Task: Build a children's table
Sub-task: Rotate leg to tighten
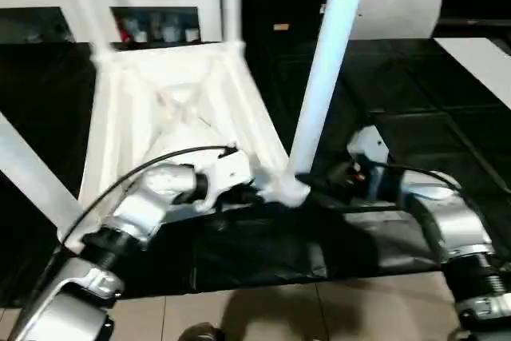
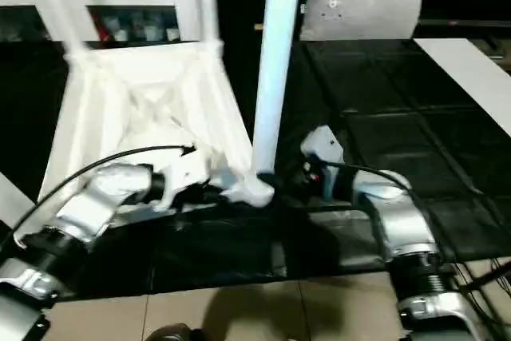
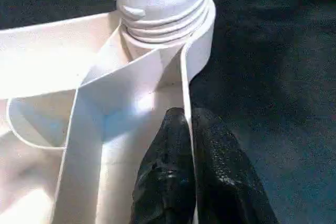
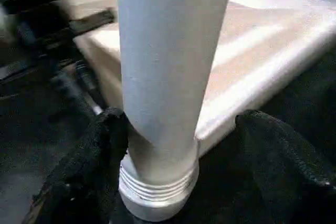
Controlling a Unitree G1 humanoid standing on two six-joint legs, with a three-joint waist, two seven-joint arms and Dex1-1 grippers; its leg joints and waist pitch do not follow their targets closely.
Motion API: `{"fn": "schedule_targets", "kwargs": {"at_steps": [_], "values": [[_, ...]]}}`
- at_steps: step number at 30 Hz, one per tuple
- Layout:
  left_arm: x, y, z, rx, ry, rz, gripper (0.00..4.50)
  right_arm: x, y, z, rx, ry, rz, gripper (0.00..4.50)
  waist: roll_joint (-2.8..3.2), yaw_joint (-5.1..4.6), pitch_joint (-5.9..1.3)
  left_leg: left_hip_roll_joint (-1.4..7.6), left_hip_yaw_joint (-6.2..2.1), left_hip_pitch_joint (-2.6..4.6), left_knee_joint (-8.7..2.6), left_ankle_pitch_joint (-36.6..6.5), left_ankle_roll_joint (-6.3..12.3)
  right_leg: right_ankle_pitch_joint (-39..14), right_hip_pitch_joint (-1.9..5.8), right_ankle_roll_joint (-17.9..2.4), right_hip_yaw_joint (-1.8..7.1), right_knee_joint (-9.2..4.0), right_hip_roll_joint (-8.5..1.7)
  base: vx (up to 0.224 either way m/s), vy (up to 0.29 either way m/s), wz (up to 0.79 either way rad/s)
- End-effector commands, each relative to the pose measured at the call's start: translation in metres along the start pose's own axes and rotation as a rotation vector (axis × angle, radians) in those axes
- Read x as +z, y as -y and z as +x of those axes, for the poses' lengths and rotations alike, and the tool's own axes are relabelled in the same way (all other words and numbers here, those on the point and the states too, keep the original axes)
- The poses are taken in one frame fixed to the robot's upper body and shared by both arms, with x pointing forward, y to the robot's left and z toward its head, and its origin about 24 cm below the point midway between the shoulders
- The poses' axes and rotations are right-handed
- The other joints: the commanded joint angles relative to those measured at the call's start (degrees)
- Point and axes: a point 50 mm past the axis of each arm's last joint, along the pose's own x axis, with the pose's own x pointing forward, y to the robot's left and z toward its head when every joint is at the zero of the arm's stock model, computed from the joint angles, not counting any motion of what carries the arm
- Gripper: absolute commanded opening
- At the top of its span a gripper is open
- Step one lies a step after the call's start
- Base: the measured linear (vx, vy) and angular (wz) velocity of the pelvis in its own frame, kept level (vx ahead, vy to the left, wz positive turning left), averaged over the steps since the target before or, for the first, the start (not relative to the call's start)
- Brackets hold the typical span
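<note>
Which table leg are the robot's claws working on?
The leg at the table's near right corner, between both claws; the other legs stand away from them.

dim, dark floor; bright glare washes out the table top (image 1: 172, 109); soft blur throughout.

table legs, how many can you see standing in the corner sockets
4: the near right leg at the socket between both pincers, the far right leg, the far left leg, and the near left leg angling off the picture's left edge. The upturned tabletop carries them.
</note>
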Motion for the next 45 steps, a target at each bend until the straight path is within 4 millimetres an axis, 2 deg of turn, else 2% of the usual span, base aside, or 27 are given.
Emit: {"fn": "schedule_targets", "kwargs": {"at_steps": [1, 2, 3, 4, 5, 8, 10, 12, 20, 24, 25, 31, 34, 36, 37, 38, 39, 40, 42, 43, 44, 45], "values": [[0.009, 0.009, 0.006, -0.119, 0.027, 0.060, 0.00, -0.001, 0.000, -0.005, 0.050, -0.013, -0.002, 3.55, 0.37, 0.04, -3.82, 6.56, -2.63, 1.92, -4.12, -8.06, 3.50, 1.97, 1.98, -16.25, 2.86, -2.88, -6.40, 0.000, 0.000, 0.00], [0.009, 0.011, 0.004, -0.161, 0.022, 0.077, 0.00, -0.001, -0.001, -0.005, 0.108, -0.030, -0.002, 3.55, 0.35, 0.32, -3.82, 6.56, -2.66, 1.84, -4.12, -8.04, 3.38, 1.42, 2.02, -16.39, 2.82, -2.81, -6.53, 0.000, 0.000, 0.00], [0.009, 0.013, 0.003, -0.196, 0.013, 0.094, 0.00, -0.001, -0.002, -0.005, 0.150, -0.041, 0.004, 3.39, 0.03, 0.40, -3.76, 6.56, -2.58, 1.78, -4.14, -8.19, 3.45, 0.91, 2.03, -16.30, 2.86, -2.95, -6.54, 0.000, 0.000, 0.00], [0.009, 0.014, 0.003, -0.215, 0.008, 0.106, 0.00, -0.001, -0.002, -0.004, 0.171, -0.047, 0.009, 3.39, 0.14, 0.67, -3.76, 6.49, -2.60, 1.83, -4.06, -8.57, 3.43, -0.43, 1.98, -16.32, 2.87, -3.03, -6.63, 0.000, 0.000, 0.00], [0.009, 0.016, 0.002, -0.246, 0.002, 0.122, 0.00, -0.001, -0.003, -0.003, 0.201, -0.056, 0.002, 3.39, -0.04, 0.88, -3.75, 6.60, -2.50, 1.91, -4.07, -8.69, 3.36, -1.11, 1.82, -16.11, 2.92, -3.08, -6.62, 0.000, 0.000, 0.00], [0.009, 0.021, 0.001, -0.315, -0.004, 0.130, 0.00, -0.001, -0.006, -0.001, 0.277, -0.076, 0.005, 3.06, 0.06, 1.14, -3.70, 6.71, -2.54, 1.95, -4.17, -9.05, 2.84, -2.82, 1.70, -15.79, 2.92, -3.08, -6.64, 0.000, 0.000, 0.00], [0.009, 0.022, 0.003, -0.328, -0.007, 0.148, 0.00, -0.003, -0.011, 0.002, 0.338, -0.087, 0.013, 2.97, -0.10, 1.22, -3.78, 6.67, -2.53, 1.94, -4.13, -8.50, 2.87, -2.23, 1.74, -15.88, 2.88, -2.97, -6.61, 0.000, 0.000, 0.00], [0.009, 0.022, 0.003, -0.331, -0.010, 0.149, 0.00, -0.005, -0.013, 0.003, 0.361, -0.101, 0.010, 2.75, 0.11, 1.35, -3.81, 6.69, -2.58, 1.92, -4.10, -8.30, 2.80, -2.18, 1.71, -15.85, 2.87, -2.90, -6.64, 0.000, 0.000, 0.00], [0.008, 0.021, 0.004, -0.332, -0.008, 0.146, 0.00, -0.008, -0.015, 0.005, 0.384, -0.095, 0.023, 2.11, 0.01, 1.58, -3.89, 6.61, -2.56, 1.88, -4.04, -8.28, 2.50, -2.76, 1.76, -15.49, 2.91, -2.99, -6.69, 0.000, 0.000, 0.00], [0.007, 0.020, 0.003, -0.326, -0.006, 0.141, 0.00, -0.008, -0.018, 0.006, 0.406, -0.085, 0.037, 2.01, -0.11, 1.60, -3.97, 6.59, -2.56, 1.86, -3.96, -7.35, 2.90, -2.00, 1.77, -15.48, 2.86, -2.85, -6.64, 0.000, 0.000, 0.00], [0.007, 0.019, 0.002, -0.314, -0.002, 0.136, 0.00, -0.009, -0.020, 0.006, 0.415, -0.081, 0.047, 1.99, -0.32, 1.54, -3.96, 6.56, -2.49, 1.85, -3.94, -7.16, 3.09, -1.76, 1.77, -15.52, 2.86, -2.85, -6.58, 0.000, 0.000, 0.00], [0.010, 0.015, 0.003, -0.220, 0.050, 0.075, 0.00, -0.012, -0.027, 0.007, 0.374, -0.059, 0.099, 1.96, -0.26, 1.83, -3.91, 6.61, -2.53, 1.84, -3.95, -7.14, 3.43, -2.86, 1.69, -15.12, 2.87, -2.92, -6.63, 0.000, 0.000, 0.00], [0.010, 0.009, 0.011, -0.067, 0.046, -0.023, 0.00, -0.018, -0.027, 0.021, 0.158, -0.066, 0.133, 1.96, 0.05, 1.72, -3.57, 6.76, -2.72, 2.02, -4.42, -9.96, 1.62, -6.96, 1.36, -14.62, 3.01, -3.37, -6.76, 0.000, 0.000, 0.00], [0.012, 0.008, 0.014, -0.039, 0.048, -0.042, 0.00, -0.019, -0.025, 0.027, 0.084, -0.066, 0.155, 1.96, -0.37, 0.76, -3.16, 6.43, -3.04, 2.15, -4.90, -14.50, -0.94, -14.98, 1.43, -13.27, 3.22, -4.39, -7.13, 0.000, 0.000, 0.00], [0.014, 0.008, 0.017, -0.020, 0.053, -0.048, 0.00, -0.020, -0.023, 0.032, 0.029, -0.073, 0.174, 1.96, -0.39, 0.49, -3.09, 6.31, -3.15, 2.03, -4.89, -15.27, -1.33, -17.04, 1.56, -12.72, 3.24, -4.53, -7.27, 0.000, 0.000, 0.00], [0.015, 0.007, 0.019, -0.011, 0.055, -0.051, 0.00, -0.020, -0.023, 0.034, 0.008, -0.078, 0.180, 1.96, -0.33, -0.14, -3.02, 6.32, -3.51, 1.57, -5.21, -15.81, -1.98, -19.73, 1.84, -11.45, 3.14, -4.69, -7.31, 0.000, 0.000, 0.00], [0.020, 0.005, 0.026, 0.030, 0.063, -0.068, 0.00, -0.021, -0.022, 0.044, -0.086, -0.099, 0.213, 1.95, -0.32, -0.81, -2.93, 6.31, -3.52, 1.96, -5.40, -16.97, -2.79, -20.93, 1.38, -10.72, 3.06, -4.92, -6.97, 0.000, 0.000, 0.00], [0.025, 0.003, 0.032, 0.064, 0.067, -0.084, 0.00, -0.021, -0.023, 0.052, -0.157, -0.116, 0.242, 1.95, -0.42, -1.57, -2.86, 6.20, -3.62, 1.85, -5.45, -18.06, -3.40, -21.53, 1.37, -10.50, 3.13, -4.93, -6.93, 0.000, 0.000, 0.00], [0.032, 0.000, 0.040, 0.124, 0.068, -0.103, 0.00, -0.020, -0.021, 0.062, -0.257, -0.127, 0.276, 1.95, -0.42, -2.15, -2.71, 6.13, -3.71, 1.89, -5.54, -18.99, -3.80, -23.24, 1.17, -9.92, 3.24, -5.18, -6.96, 0.000, 0.000, 0.00], [0.039, -0.001, 0.049, 0.170, 0.065, -0.120, 0.00, -0.018, -0.019, 0.069, -0.344, -0.141, 0.295, 1.95, -0.43, -2.69, -2.72, 5.95, -3.93, 1.98, -5.39, -19.85, -4.16, -26.30, 1.11, -8.95, 3.25, -5.47, -7.19, 0.000, 0.000, 0.00], [0.041, -0.002, 0.052, 0.188, 0.064, -0.125, 0.00, -0.018, -0.019, 0.072, -0.377, -0.147, 0.301, 1.95, -0.24, -2.87, -2.64, 5.93, -3.96, 1.93, -5.45, -19.80, -4.34, -26.43, 1.01, -8.84, 3.27, -5.51, -7.08, 0.000, 0.000, 0.00], [0.043, -0.002, 0.053, 0.196, 0.062, -0.128, 0.00, -0.018, -0.018, 0.073, -0.393, -0.151, 0.303, 1.95, -0.42, -2.99, -2.76, 5.85, -4.02, 1.95, -5.37, -19.91, -4.19, -26.78, 1.05, -8.21, 3.25, -5.79, -7.17, 0.000, 0.000, 0.00]]}}
